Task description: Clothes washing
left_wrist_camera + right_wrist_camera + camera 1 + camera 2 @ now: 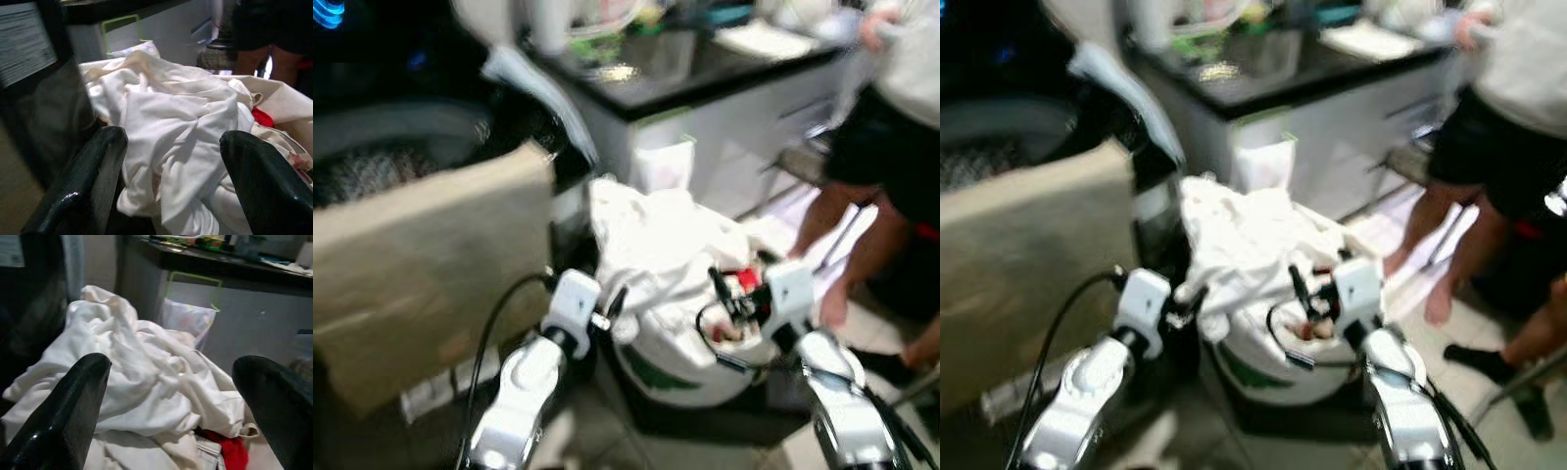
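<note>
Left eye view: a washing machine (401,166) is seen on the left. Just right of it, the left gripper (612,308) is held with fingers spread wide, at the edge of the white laundry (656,245) heaped in a round basket (675,377). The right gripper (729,294) is also spread wide, over the basket. A person (891,127) is seen standing at far right.

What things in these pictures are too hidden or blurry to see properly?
- Laundry basket: in the head views the white cloth heaped over it hides what lies underneath.
- Red item: in the right wrist view just a corner shows, under the cloth.
- Counter: things on it are too blurred to name.
- Person: cut off by the top and right edges.
- Washing machine: its drum is dark and blurred.
</note>
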### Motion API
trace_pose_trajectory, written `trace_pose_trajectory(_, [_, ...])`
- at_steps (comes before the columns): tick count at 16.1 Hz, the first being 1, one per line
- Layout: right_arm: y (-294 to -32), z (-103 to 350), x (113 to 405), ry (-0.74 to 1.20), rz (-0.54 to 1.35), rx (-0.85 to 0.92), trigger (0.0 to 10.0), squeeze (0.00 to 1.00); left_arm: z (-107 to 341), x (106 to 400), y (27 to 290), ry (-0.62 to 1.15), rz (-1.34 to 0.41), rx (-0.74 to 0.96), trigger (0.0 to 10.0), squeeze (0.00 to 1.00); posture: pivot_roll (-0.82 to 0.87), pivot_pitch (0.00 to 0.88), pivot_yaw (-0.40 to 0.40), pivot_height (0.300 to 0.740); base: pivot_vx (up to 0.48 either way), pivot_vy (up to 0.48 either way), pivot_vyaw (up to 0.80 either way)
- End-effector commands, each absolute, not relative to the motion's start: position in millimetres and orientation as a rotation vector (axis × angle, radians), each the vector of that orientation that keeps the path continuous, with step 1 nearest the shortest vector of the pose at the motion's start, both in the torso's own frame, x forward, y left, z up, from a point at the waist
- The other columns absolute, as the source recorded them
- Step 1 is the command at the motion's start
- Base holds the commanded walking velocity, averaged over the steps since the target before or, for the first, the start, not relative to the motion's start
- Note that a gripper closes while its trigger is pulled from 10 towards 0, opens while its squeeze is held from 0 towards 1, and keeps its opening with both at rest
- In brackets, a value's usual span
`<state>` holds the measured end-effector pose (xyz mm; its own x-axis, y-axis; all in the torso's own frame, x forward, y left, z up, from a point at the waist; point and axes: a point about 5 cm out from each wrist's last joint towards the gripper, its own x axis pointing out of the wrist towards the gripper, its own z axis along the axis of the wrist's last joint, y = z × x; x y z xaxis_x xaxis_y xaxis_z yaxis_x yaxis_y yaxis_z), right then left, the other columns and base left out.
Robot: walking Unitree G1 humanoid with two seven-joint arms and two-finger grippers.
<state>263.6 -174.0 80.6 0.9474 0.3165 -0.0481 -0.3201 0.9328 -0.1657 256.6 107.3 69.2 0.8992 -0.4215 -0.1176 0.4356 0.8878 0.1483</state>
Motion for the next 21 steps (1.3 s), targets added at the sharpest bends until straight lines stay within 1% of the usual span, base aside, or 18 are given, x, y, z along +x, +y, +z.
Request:
trace_pose_trajectory(1, [-176, 82, 267, 0.020, 0.319, -0.179, 10.0, 0.00, 73, 256, 103, 0.052, -0.437, 0.189, 10.0, 0.00, -0.04, 0.000, -0.023, 0.740, 0.000, 0.000, 0.00])
trace_pose_trajectory(4, [-175, 82, 270, 0.018, 0.319, -0.180, 10.0, 0.00, 78, 257, 104, 0.039, -0.426, 0.204, 10.0, 0.00, -0.03, 0.000, -0.025, 0.740, 0.000, 0.000, 0.00])
trace_pose_trajectory(6, [-173, 84, 274, 0.009, 0.314, -0.182, 10.0, 0.00, 81, 265, 111, 0.008, -0.458, 0.318, 10.0, 0.00, -0.02, 0.000, -0.027, 0.740, 0.000, 0.000, 0.00])
trace_pose_trajectory(7, [-172, 86, 276, 0.000, 0.313, -0.179, 10.0, 0.00, 71, 271, 114, 0.032, -0.510, 0.443, 10.0, 0.00, -0.03, 0.000, -0.024, 0.740, 0.000, 0.000, 0.00])
trace_pose_trajectory(9, [-166, 92, 278, -0.018, 0.328, -0.171, 10.0, 0.00, 59, 277, 112, 0.100, -0.545, 0.490, 10.0, 0.00, -0.03, 0.000, -0.018, 0.740, 0.000, 0.000, 0.00])
trace_pose_trajectory(11, [-149, 98, 283, -0.043, 0.390, -0.172, 10.0, 0.00, 54, 284, 106, 0.127, -0.536, 0.470, 10.0, 0.00, -0.07, 0.000, 0.003, 0.740, 0.000, 0.000, 0.00])
trace_pose_trajectory(13, [-130, 99, 292, -0.057, 0.463, -0.202, 10.0, 0.00, 46, 291, 98, 0.145, -0.526, 0.462, 10.0, 0.00, -0.09, 0.000, 0.005, 0.740, 0.000, 0.000, 0.00])
trace_pose_trajectory(19, [-129, 93, 292, -0.035, 0.467, -0.198, 10.0, 0.00, 41, 298, 97, 0.161, -0.495, 0.423, 10.0, 0.00, -0.09, 0.000, 0.000, 0.740, 0.000, 0.000, 0.00])
trace_pose_trajectory(21, [-134, 89, 291, -0.018, 0.453, -0.200, 10.0, 0.00, 51, 305, 107, 0.119, -0.446, 0.397, 10.0, 0.00, -0.08, 0.000, 0.000, 0.740, 0.000, 0.000, 0.00])
